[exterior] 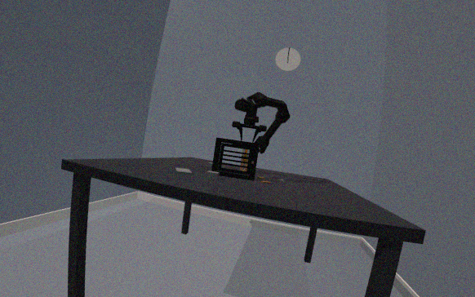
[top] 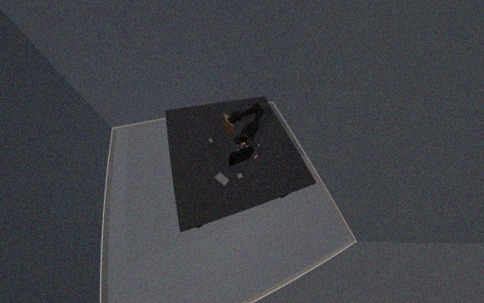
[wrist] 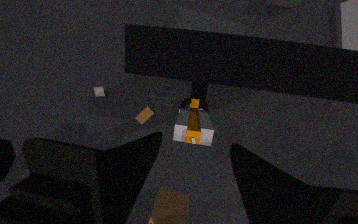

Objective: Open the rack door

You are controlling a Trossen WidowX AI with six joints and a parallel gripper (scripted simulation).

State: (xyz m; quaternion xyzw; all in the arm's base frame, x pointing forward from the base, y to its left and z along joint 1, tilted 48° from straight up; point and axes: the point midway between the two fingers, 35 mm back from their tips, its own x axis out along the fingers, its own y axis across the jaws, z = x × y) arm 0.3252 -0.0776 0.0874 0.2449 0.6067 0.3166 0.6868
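Observation:
The black rack [top: 239, 153] [exterior: 217, 157] [wrist: 240, 60] stands upright on the table. Its door looks closed, in line with the frame, but dim light hides the seam. The handle [wrist: 194, 120] is orange with a pale crosspiece and stands out from the rack's near face on a dark stem. How far it is turned is unclear. My gripper [exterior: 247, 138] [wrist: 195, 142] is open and empty, pointing down above the rack's top on the handle side. In the wrist view the handle shows ahead, between the lines of the two fingertips, and nothing is seen touching it.
The dark table [top: 200, 200] [exterior: 326, 204] holds an orange block [top: 255, 156] [wrist: 145, 115] and a small pale block [top: 258, 145] [wrist: 99, 91] beside the rack. A pale flat piece [top: 221, 179] [exterior: 184, 170] lies beyond it. An orange curved piece [top: 229, 125] is near the arm.

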